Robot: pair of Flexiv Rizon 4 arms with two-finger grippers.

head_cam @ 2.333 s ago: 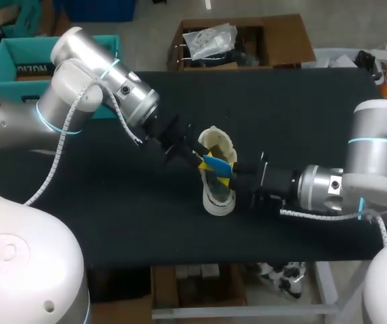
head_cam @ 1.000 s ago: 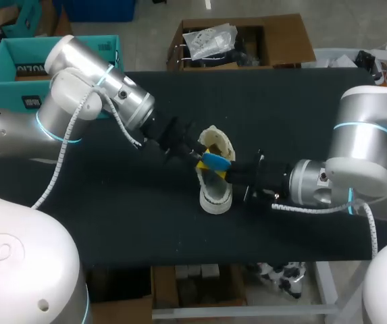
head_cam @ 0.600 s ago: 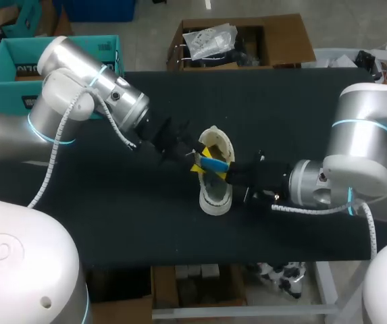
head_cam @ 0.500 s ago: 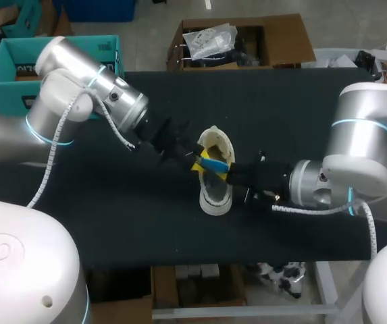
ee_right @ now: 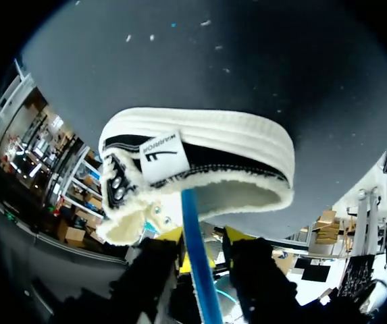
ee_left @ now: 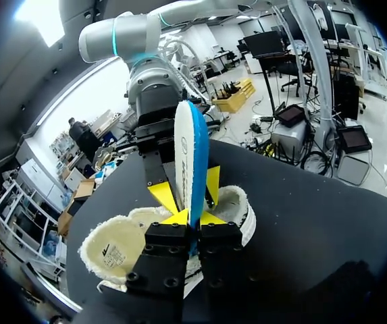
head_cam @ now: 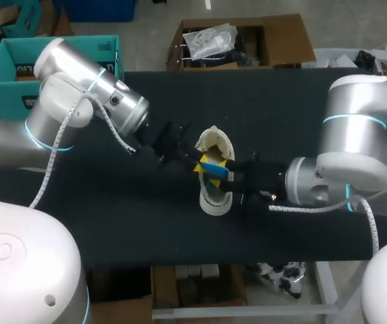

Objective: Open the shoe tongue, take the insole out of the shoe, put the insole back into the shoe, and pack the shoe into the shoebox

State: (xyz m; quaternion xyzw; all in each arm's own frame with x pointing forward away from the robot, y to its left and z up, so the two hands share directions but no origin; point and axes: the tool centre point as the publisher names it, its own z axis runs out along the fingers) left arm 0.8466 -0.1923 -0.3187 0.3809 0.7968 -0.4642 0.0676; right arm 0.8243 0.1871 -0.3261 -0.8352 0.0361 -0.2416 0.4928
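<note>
Left claw: narrow, clamped on the insole. Both pads press the thin sheet from two sides near its lower end. The insole stands upright out of the claw, its white face and blue edge towards my left wrist camera.

Shoe: white, fleecy lining showing. It lies on the black table, under and just beyond the left claw. Neither claw touches it that I can see.

Right claw: comes in from the opposite side and faces the left claw, close up. The insole sits edge-on at this claw's centre and runs ahead towards the shoe. The shoe is directly ahead of it, ribbed side and a labelled tab turned to that camera. Grip here: none, since the claw is opening and its jaws are too wide apart to clamp the thin insole.
</note>
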